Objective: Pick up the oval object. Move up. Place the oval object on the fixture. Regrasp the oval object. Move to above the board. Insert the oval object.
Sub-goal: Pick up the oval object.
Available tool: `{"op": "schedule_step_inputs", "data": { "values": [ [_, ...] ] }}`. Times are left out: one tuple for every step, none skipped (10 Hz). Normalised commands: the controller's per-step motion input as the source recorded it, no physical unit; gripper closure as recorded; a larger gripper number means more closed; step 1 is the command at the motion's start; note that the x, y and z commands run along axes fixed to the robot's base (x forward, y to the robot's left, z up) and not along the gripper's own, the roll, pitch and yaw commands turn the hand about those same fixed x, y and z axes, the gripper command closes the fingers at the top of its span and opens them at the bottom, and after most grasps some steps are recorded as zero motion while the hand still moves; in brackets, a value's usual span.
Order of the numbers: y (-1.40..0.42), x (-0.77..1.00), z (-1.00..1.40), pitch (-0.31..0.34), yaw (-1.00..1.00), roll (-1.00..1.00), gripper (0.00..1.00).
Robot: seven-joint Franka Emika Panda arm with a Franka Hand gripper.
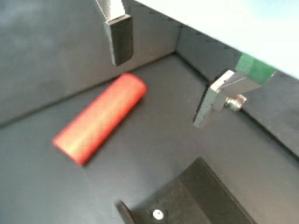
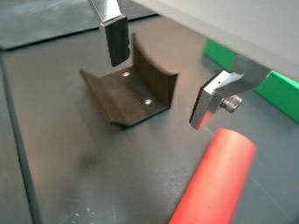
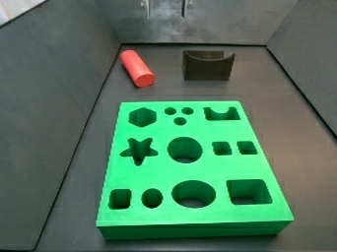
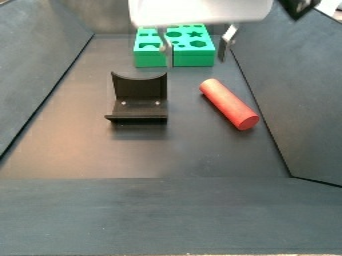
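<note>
Gripper [image 1: 163, 74] hangs with jaws wide apart and empty; oval object [image 1: 100, 118] lies on the floor below, untouched.

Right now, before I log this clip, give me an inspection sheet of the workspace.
Surface: dark floor, bare apart from the job's things.
Oval object: lying flat on the floor, untouched, apart from the fixture.
Fixture: upright, notch empty.
Board: flat, every visible cut-out empty.
Clutter: nothing seen.
End effector: open, holding nothing, raised above the floor near the oval object and fixture.
Cables: nothing seen.
Surroundings: dark walls around the floor.
</note>
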Motion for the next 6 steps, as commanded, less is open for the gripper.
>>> {"op": "schedule_step_inputs", "data": {
  "values": [
    [0.0,0.0,-0.52,-0.097,0.63,-0.1,0.0],
    [0.0,0.0,-0.29,-0.05,0.33,0.0,0.0],
    [-0.1,-0.39,-0.44,-0.09,0.19,0.03,0.0],
    [-0.05,-0.56,-0.46,-0.061,0.1,0.07,0.0],
    [0.0,-0.4,-0.26,0.0,0.0,0.14,0.0],
    [0.0,-0.17,-0.17,0.0,0.06,0.05,0.0]
  ]
}}
